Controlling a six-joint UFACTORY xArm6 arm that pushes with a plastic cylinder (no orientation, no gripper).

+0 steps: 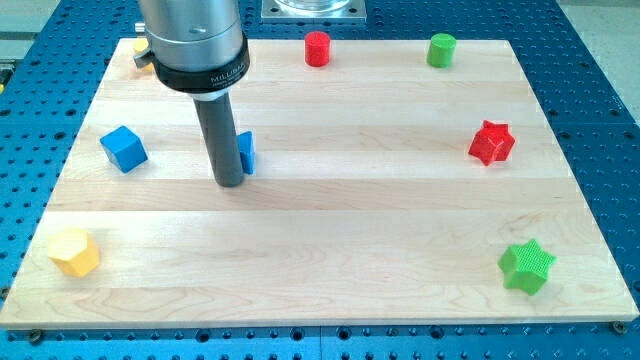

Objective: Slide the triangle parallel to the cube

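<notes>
My tip [230,183] rests on the wooden board [330,280], and I have no jaws to open or close: only this straight dark rod, holding nothing.

The blue triangle [246,152] sits just beside my tip, on the side toward the view's right and slightly toward the view's top. My rod hides most of it; only a narrow blue sliver shows past the shaft, so I cannot make out its long axis or which way its edges run. It looks to be touching the rod or very nearly so, but I cannot tell which.

The blue cube [123,148] lies well off from my tip toward the view's left, at about the same height in the view as the triangle. So I stand between the two, with the triangle on the far side of me from the cube.

That is what the coming move turns on, I judge. From here a push would carry the triangle away toward the view's right, since I am on its cube side. As the triangle already sits roughly level with the cube, I would guess only a small nudge is wanted, and I would first want a clear look at its edges.
</notes>
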